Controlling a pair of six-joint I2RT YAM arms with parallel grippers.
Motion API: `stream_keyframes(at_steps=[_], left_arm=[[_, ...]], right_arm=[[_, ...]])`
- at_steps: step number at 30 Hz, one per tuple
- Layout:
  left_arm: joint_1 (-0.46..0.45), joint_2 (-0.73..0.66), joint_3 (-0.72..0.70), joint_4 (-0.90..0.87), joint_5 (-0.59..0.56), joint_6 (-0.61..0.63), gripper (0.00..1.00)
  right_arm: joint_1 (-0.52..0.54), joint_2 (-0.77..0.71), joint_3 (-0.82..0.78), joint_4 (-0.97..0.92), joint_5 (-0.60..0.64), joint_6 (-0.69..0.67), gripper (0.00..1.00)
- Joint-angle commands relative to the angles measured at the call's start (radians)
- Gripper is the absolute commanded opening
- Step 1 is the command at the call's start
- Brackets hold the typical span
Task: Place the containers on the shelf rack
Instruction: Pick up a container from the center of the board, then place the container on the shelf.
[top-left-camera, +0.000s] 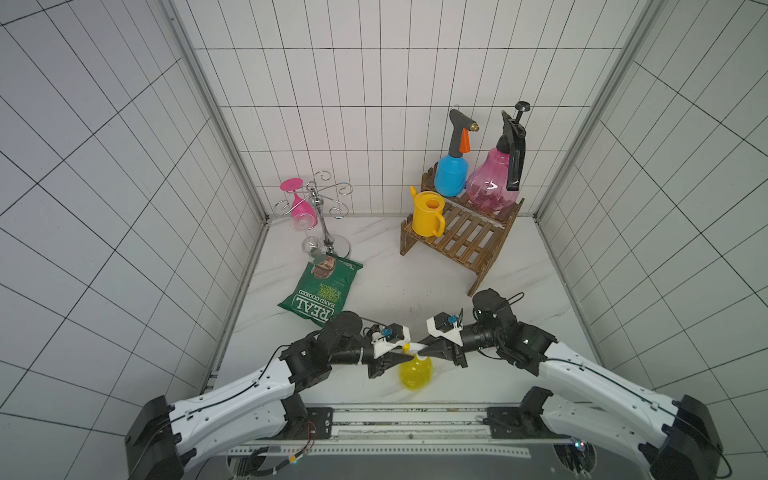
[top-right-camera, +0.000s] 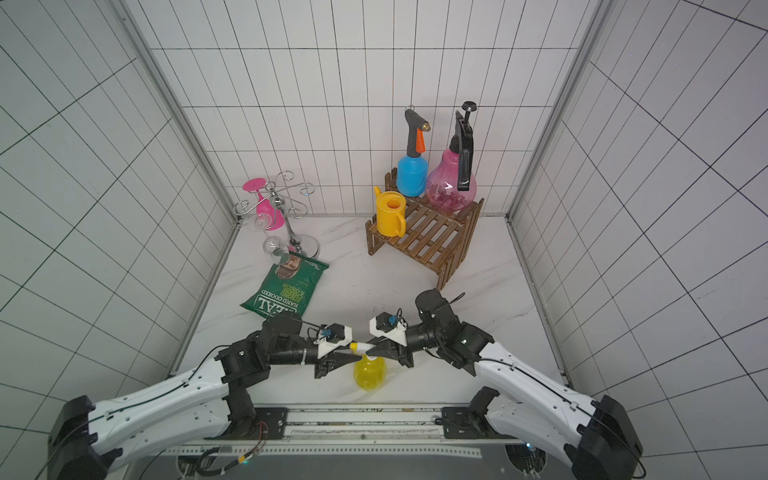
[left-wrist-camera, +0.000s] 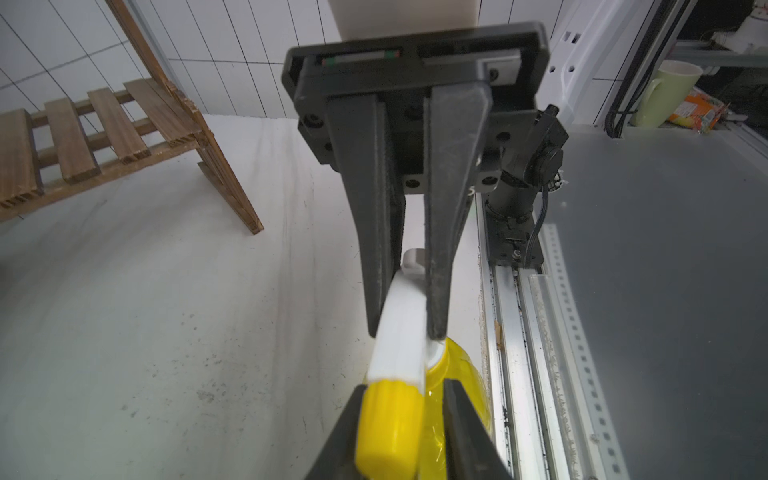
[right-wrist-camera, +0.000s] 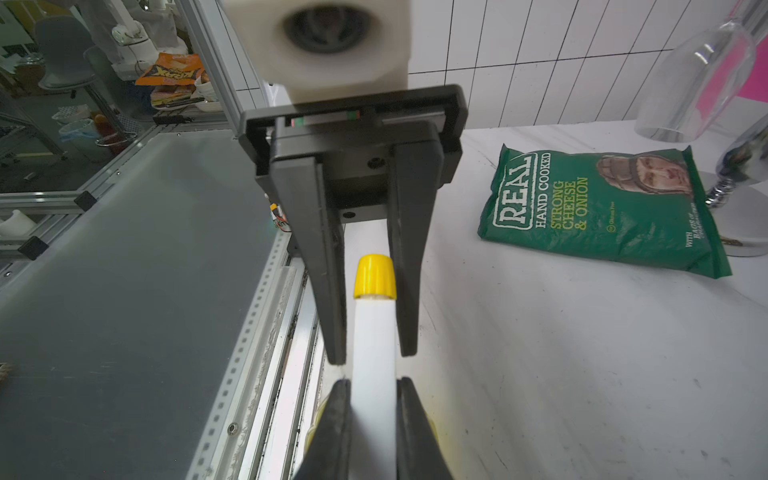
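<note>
- Containers, four: blue sprayer (top-left-camera: 451, 174), pink sprayer (top-left-camera: 492, 187) and yellow watering can (top-left-camera: 428, 218) stood on shelf rack (top-left-camera: 465, 245); small yellow sprayer (top-left-camera: 415, 372) was well apart, between the grippers.
- Grippers, two. Wrist views alone showed the right gripper (left-wrist-camera: 405, 332) clamped on its white head (left-wrist-camera: 399, 357) and the left gripper (right-wrist-camera: 372, 355) standing loose around the nozzle (right-wrist-camera: 374, 276).

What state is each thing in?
small yellow sprayer: gripped by white head
right gripper: shut on it
left gripper: open, astride its nozzle
blue sprayer: upright on shelf rack, upper tier
pink sprayer: upright beside it
watering can: upright, lower tier
pink wine glass: hanging inverted
crisp bag: lying flat
</note>
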Motion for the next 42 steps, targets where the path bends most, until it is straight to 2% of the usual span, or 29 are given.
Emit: stream_keyframes(at_steps=[1,2,3,10,14,17,24,30,33,42], left_arm=[[0.001,-0.037,-0.004,0.090,-0.047,-0.050,0.89],[0.001,-0.054,-0.015,0.103,-0.059,-0.057,0.97],[0.001,-0.076,-0.025,0.117,-0.068,-0.062,0.98],[-0.001,-0.292,-0.145,0.273,-0.137,-0.120,0.98],[0.001,-0.412,-0.220,0.349,-0.235,-0.199,0.98],[0.007,-0.439,-0.254,0.369,-0.310,-0.260,0.98],[0.089,-0.316,-0.275,0.404,-0.424,-0.463,0.98],[0.212,-0.180,-0.244,0.383,-0.383,-0.638,0.98],[0.248,-0.143,-0.237,0.380,-0.336,-0.679,0.98],[0.250,-0.136,-0.238,0.385,-0.321,-0.745,0.98]], right_arm=[[0.005,-0.063,-0.002,0.020,0.061,0.014,0.00],[0.005,-0.085,-0.015,0.030,0.072,0.019,0.00],[0.002,-0.115,-0.029,0.046,0.084,0.024,0.00],[-0.035,-0.308,-0.147,0.175,0.183,0.095,0.00],[-0.073,-0.408,-0.201,0.236,0.257,0.161,0.00],[-0.104,-0.477,-0.237,0.278,0.332,0.220,0.00],[-0.176,-0.591,-0.284,0.315,0.447,0.332,0.00],[-0.229,-0.611,-0.275,0.278,0.498,0.385,0.00],[-0.245,-0.618,-0.262,0.253,0.523,0.400,0.00],[-0.264,-0.594,-0.159,0.125,0.664,0.407,0.00]])
